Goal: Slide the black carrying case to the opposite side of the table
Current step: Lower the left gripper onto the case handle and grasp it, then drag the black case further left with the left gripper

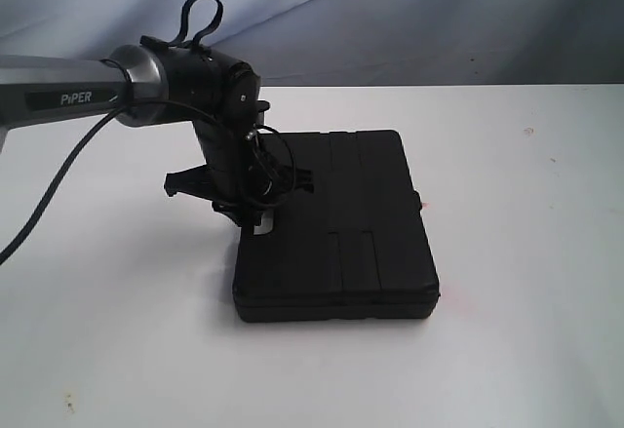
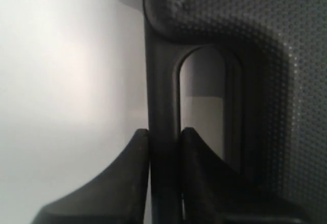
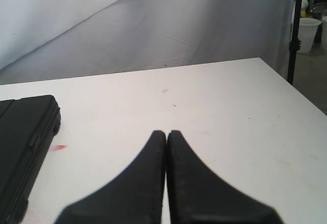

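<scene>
White lettering reading "PiPER" is seen on the grey tube of the left arm; no other writing can be read, and none is made out on the case. The case is laid flat on the white table, about mid-table in the exterior view, handle edge toward the left arm. The left gripper is brought down at that edge. Its jaws are closed to a narrow gap on the handle bar: one finger is set on the outer side over bare table, the other is set inside the slot, and both are pressed against the bar. Table surface is seen through the slot. The right gripper is held above bare table, its jaws pressed fully together with nothing between them, well apart from the case, of which only a corner is caught in the right wrist view. A small red mark is noted on the table just beside that corner. A grey cloth backdrop is hung behind the table.
</scene>
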Available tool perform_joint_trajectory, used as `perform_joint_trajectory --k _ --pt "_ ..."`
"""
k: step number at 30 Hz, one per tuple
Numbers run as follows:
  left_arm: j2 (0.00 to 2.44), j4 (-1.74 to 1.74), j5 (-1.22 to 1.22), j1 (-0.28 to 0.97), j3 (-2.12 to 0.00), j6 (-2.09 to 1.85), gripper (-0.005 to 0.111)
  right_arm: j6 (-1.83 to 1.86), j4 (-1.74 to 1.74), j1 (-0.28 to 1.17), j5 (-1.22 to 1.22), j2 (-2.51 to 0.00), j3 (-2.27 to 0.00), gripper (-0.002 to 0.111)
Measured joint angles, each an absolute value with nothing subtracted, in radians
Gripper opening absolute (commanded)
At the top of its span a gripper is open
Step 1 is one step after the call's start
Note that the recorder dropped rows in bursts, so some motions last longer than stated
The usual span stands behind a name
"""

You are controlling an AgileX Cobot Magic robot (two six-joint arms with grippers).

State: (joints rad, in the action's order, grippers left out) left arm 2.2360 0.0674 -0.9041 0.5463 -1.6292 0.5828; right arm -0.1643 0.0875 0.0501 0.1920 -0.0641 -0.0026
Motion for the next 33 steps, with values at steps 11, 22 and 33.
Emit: perform_joint_trajectory --k 11,22,33 --pt "2.236 0.108 -0.921 0.519 -1.63 0.521 0.0 -0.164 0.087 0.05 0.192 -0.064 -0.003 0.0" --pt "2.236 0.11 -0.96 0.415 -1.63 0.398 0.0 -0.164 0.087 0.05 0.192 -0.064 -0.003 0.0" --pt "2.173 0.132 -0.873 0.319 -1.516 0.378 0.0 -0.164 0.087 0.05 0.192 -0.064 -0.003 0.0"
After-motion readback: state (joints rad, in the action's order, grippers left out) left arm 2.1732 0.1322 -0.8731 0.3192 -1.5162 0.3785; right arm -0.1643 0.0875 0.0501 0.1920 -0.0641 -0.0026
